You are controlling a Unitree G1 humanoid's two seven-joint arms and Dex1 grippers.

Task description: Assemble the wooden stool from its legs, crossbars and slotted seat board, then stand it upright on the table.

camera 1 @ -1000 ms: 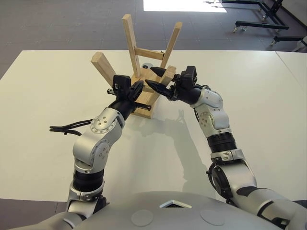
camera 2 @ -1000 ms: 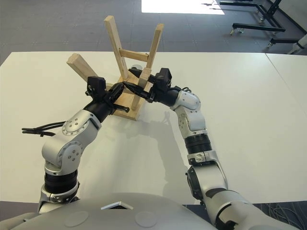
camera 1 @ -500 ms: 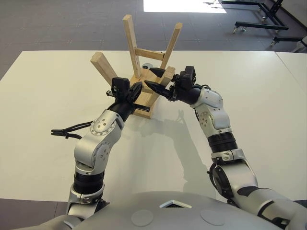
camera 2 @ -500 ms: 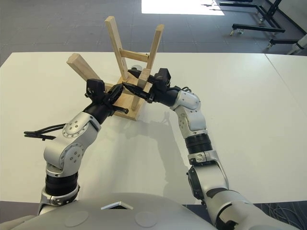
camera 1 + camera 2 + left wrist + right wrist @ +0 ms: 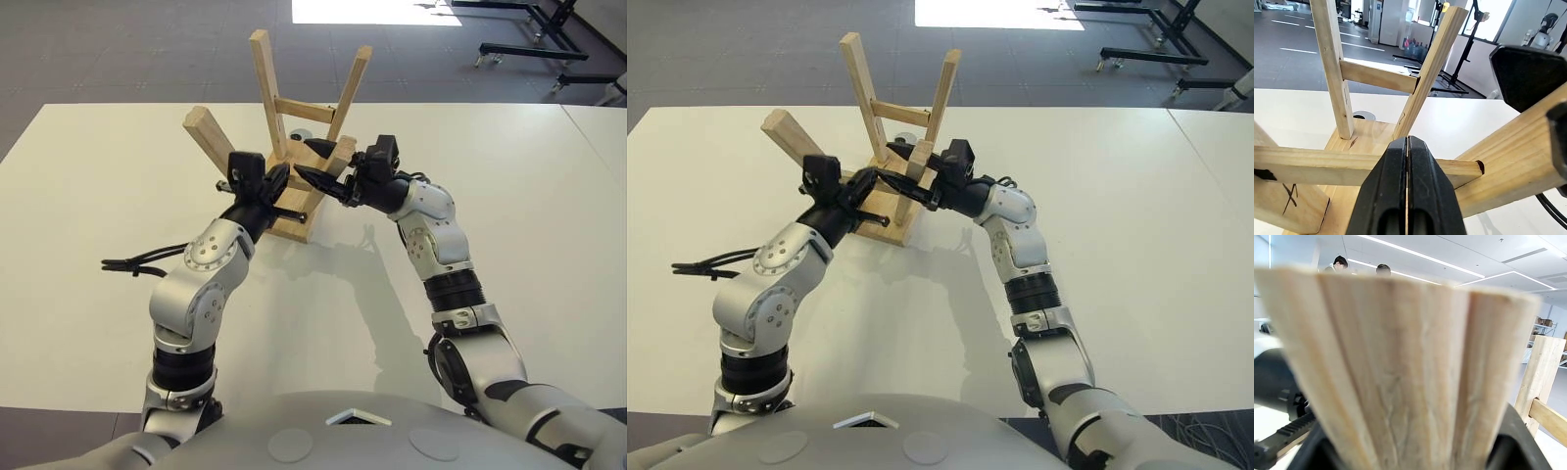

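stool: upside down on the table point(image 5: 509, 176), partly put together, legs pointing up
seat board point(image 5: 297, 223): flat on the table near the far edge, under the legs
far legs: two, one on the left point(image 5: 265, 88) and one on the right point(image 5: 352, 86), standing in the seat board and leaning a bit away from each other
upper crossbar point(image 5: 306, 110): joins the two far legs
tilted leg point(image 5: 210, 137): on the left side of the seat board, leaning outward to the left
held leg point(image 5: 342, 157): on the right side of the seat board, tilted, sitting between the right fingers
lower crossbar point(image 5: 1317, 164): runs from the tilted leg across to the held leg; its end meets the held leg, can't tell if it is fully seated
left gripper point(image 5: 1407, 146): over the near-left part of the seat board, just in front of the lower crossbar; fingers pressed together with nothing between them
right gripper point(image 5: 304, 159): comes in from the right, fingers pinching the held leg from both sides, tips poking past it toward the left gripper
grippers: near each other, apart
black cable point(image 5: 132, 262): sticking out from the left arm above the table
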